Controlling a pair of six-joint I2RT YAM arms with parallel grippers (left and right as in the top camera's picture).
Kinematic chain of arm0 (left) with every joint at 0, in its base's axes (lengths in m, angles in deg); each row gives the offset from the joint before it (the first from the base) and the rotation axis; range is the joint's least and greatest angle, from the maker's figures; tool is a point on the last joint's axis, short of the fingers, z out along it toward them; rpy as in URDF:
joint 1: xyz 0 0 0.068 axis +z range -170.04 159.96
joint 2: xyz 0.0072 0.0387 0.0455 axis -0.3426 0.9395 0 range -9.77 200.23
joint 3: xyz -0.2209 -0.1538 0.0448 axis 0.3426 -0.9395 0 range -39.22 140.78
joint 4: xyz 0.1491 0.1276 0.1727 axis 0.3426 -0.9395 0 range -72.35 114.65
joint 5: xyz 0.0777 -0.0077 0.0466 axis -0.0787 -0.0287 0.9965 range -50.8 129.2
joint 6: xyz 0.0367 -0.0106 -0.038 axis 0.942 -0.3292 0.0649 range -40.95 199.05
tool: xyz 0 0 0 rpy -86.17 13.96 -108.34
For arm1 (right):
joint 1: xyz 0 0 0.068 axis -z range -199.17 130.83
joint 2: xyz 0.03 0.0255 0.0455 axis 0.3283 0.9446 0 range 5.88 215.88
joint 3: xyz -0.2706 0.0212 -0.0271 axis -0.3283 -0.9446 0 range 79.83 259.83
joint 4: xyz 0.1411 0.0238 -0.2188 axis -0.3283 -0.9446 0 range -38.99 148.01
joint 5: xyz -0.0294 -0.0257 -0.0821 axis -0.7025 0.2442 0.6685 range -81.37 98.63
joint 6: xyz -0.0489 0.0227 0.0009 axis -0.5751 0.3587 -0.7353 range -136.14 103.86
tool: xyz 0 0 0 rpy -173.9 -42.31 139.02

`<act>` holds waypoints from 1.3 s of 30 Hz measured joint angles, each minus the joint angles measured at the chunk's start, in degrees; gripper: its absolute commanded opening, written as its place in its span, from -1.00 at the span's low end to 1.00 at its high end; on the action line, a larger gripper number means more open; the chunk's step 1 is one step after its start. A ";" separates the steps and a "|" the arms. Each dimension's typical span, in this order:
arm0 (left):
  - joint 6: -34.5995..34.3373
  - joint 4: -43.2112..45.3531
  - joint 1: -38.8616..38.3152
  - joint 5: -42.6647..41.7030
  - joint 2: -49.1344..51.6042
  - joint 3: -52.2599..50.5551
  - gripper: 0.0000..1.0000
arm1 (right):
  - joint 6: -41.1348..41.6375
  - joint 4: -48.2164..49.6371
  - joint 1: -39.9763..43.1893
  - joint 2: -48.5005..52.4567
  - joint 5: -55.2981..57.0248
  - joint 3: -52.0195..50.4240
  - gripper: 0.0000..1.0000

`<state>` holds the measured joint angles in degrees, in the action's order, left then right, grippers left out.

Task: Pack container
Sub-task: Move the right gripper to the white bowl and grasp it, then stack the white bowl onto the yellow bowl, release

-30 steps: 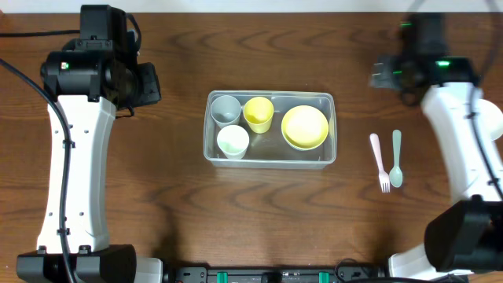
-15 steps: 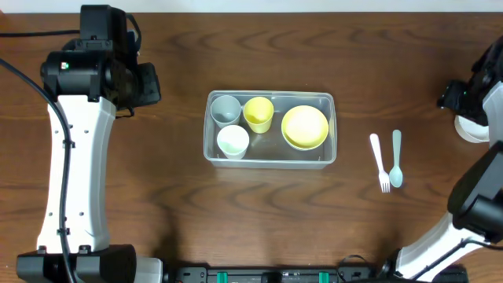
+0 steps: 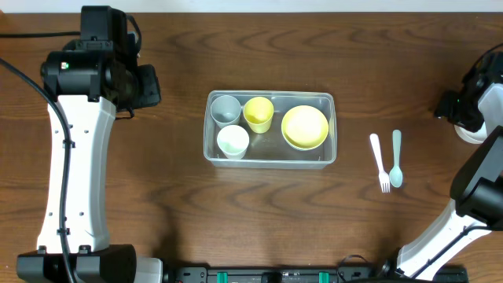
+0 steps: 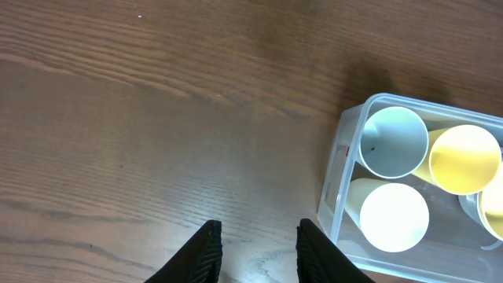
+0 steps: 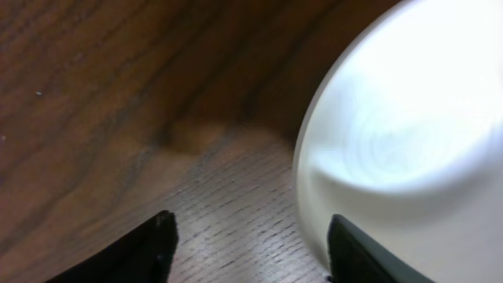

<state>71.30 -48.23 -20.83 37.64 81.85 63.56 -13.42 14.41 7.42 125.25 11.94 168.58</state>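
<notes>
The clear container [image 3: 271,94] stands mid-table and holds a grey cup [image 3: 225,108], a yellow cup [image 3: 258,113], a pale cup [image 3: 233,141] and a yellow bowl [image 3: 305,126]. My left gripper [image 3: 152,86] hangs left of it. In the left wrist view that gripper [image 4: 258,250] is open over bare wood, and the container's wall [image 4: 334,185] is to its right. My right gripper [image 3: 464,119] is at the table's far right edge, by a white bowl [image 3: 471,133]. In the right wrist view it [image 5: 251,251] is open, and the white bowl's [image 5: 409,141] edge lies just inside its right finger [image 5: 361,255].
A pink fork [image 3: 380,161] and a teal spoon [image 3: 396,157] lie side by side on the wood right of the container. The dark wooden table [image 3: 181,196] runs between the two arms.
My right arm swung from the back of the table out to the far right edge, down to the white bowl, and its jaws narrowed a little. The left arm stayed still.
</notes>
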 measured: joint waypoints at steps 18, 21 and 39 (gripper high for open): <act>0.00 -0.02 0.00 0.00 0.00 0.00 -0.34 | -0.98 -1.14 0.13 0.00 -2.99 0.00 0.16; 0.00 -0.02 0.00 0.00 0.00 0.00 -0.35 | -1.01 -1.14 0.15 0.00 -2.23 0.00 0.08; 0.00 -0.02 0.00 0.00 0.00 0.00 -0.34 | -1.51 -1.38 0.94 0.70 -0.72 -0.37 -0.74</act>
<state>71.30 -48.25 -20.83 37.64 81.85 63.56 -14.92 13.04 8.36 125.95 11.22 168.21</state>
